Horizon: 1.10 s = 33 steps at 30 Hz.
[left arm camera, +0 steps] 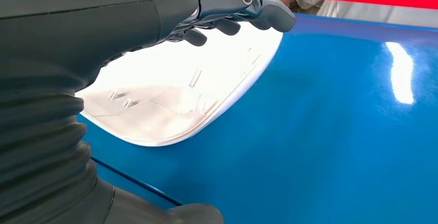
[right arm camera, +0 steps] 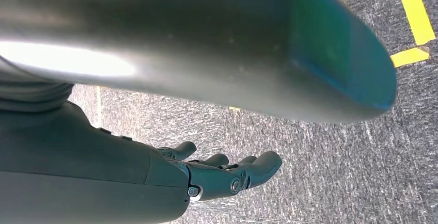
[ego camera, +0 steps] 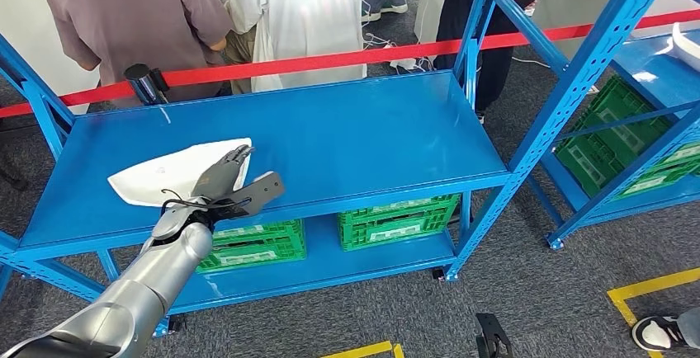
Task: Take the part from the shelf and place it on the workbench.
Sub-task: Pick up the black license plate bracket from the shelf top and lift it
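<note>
lying: white part (ego camera: 169,178) is resting flat on the blue shelf (ego camera: 347,135), near its front left edge
axis: running left to right along the shelf front
left hand (ego camera: 224,183): hovering over the part's right end, fingers spread, holding nothing
right hand (right arm camera: 222,172): hanging over the floor, loosely open

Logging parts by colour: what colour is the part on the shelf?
White part, clearest in the head view.

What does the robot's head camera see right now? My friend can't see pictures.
A silver robot arm's left hand reaches over a flat white plastic part lying on a blue metal shelf. Green plastic crates sit below, and people stand behind a red barrier tape.
</note>
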Available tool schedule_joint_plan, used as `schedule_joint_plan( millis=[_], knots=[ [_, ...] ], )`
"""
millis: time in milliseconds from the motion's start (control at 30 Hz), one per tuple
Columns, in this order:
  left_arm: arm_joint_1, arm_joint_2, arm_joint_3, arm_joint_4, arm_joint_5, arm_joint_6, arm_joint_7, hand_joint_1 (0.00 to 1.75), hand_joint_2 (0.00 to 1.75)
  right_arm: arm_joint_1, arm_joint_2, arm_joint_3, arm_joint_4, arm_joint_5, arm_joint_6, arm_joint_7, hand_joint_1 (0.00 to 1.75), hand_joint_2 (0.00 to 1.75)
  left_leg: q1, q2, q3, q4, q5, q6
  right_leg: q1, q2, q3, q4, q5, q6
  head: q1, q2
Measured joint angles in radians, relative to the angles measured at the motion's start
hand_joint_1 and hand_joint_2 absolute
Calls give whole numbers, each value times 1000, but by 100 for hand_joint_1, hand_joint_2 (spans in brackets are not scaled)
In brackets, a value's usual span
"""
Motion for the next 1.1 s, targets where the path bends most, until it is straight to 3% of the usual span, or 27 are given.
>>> schedule_joint_plan(
  millis=[433, 700, 1100],
  knots=[
    [15, 11, -153, 1, -112, 203, 179, 0, 175, 0, 1, -8, 0, 31, -1, 0, 0, 0, 0, 0, 0, 0, 0, 0, 0, 0, 0, 0, 0, 0, 0, 0],
    [18, 58, -220, 16, -169, 190, 391, 0, 175, 0, 1, -9, 0, 57, 10, 0, 0, 0, 0, 0, 0, 0, 0, 0, 0, 0, 0, 0, 0, 0, 0, 0],
    [15, 123, -234, 25, -167, 184, 419, 0, 175, -2, 1, -9, 0, 80, 12, 0, 0, 0, 0, 0, 0, 0, 0, 0, 1, -1, 1, 0, 0, 0, 0, 0]
  ],
)
